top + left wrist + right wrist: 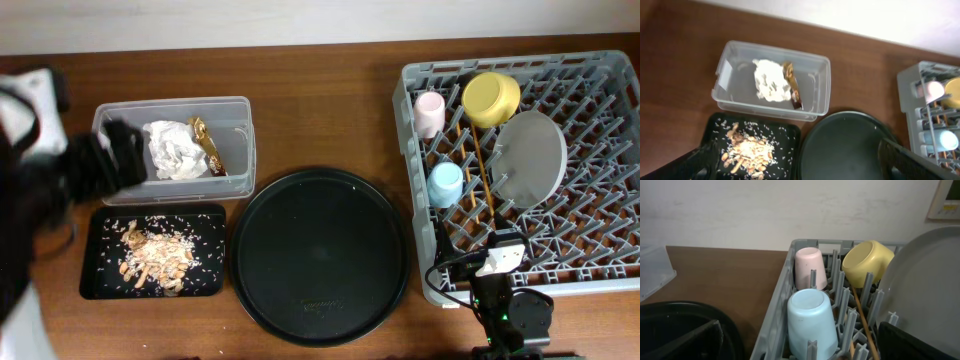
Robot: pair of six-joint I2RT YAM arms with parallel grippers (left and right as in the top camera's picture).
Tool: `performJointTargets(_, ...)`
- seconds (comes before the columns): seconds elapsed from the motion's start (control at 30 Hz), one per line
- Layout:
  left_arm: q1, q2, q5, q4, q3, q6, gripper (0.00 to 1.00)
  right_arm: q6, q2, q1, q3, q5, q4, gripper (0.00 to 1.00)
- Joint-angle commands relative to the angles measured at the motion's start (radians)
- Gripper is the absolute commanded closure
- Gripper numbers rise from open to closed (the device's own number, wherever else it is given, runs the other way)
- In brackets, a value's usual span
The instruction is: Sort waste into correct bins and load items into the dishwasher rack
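The clear tub [240, 110] holds the white tissue [175, 150] and the gold-brown wrapper [208, 145]. The shallow black tray [95, 280] holds the food scraps [155, 255]. The grey rack [600, 250] holds the pink cup [430, 112], yellow bowl [490, 98], grey-green plate [530, 158], blue cup [446, 183] and chopsticks [482, 165]. My left gripper [794, 155] is open and empty, high above the trays. My right gripper [800, 345] is open and empty at the rack's front left, with the blue cup [810, 320] just ahead of its fingers.
The large round black tray [320, 255] lies between the bins and the rack. My left arm [40, 180] blurs over the table's left edge beside the tub. My right arm [510, 300] sits at the rack's front edge. A pale wall stands behind the table.
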Motion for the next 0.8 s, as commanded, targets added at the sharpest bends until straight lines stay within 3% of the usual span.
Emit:
performJointTargets(0.0, -0.042, -0.177, -0.005, 0.013, -0.146, -0.006, 0.01, 0.005, -0.008, -0.008, -0.005, 0.002, -0.006, 0.01)
performJointTargets(0.07, -0.057, -0.346, -0.002, 0.122, -0.402, -0.006, 0.01, 0.005, -0.008, -0.008, -0.005, 0.002, -0.006, 0.01)
performJointTargets(0.17, -0.099, -0.590, 0.003, 0.470, -0.852, -0.006, 0.01, 0.005, -0.008, -0.008, -0.005, 0.002, -0.006, 0.01)
performJointTargets(0.23, -0.120, -0.793, 0.007, 0.881, -1.247, -0.006, 0.01, 0.005, -0.008, -0.008, -0.005, 0.002, -0.006, 0.01)
performJointTargets(0.3, -0.120, -0.964, 0.023, 1.186, -1.547, -0.006, 0.01, 0.005, -0.008, -0.008, -0.005, 0.002, -0.006, 0.02)
performJointTargets(0.37, -0.120, -1.104, 0.025, 1.379, -1.774, -0.006, 0.00, 0.005, -0.008, -0.008, -0.005, 0.002, -0.006, 0.01)
performJointTargets(0.53, -0.120, -1.341, 0.044, 1.606, -2.124, -0.006, 0.01, 0.005, -0.008, -0.008, -0.005, 0.002, -0.006, 0.01)
performJointTargets(0.7, -0.121, -1.402, 0.015, 1.588, -2.251, -0.005, 0.01, 0.005, -0.008, -0.008, -0.005, 0.002, -0.006, 0.02)
performJointTargets(0.77, -0.138, -1.402, -0.028, 1.548, -2.251, 0.071, 0.01, 0.005, -0.008, -0.008, -0.005, 0.002, -0.006, 0.01)
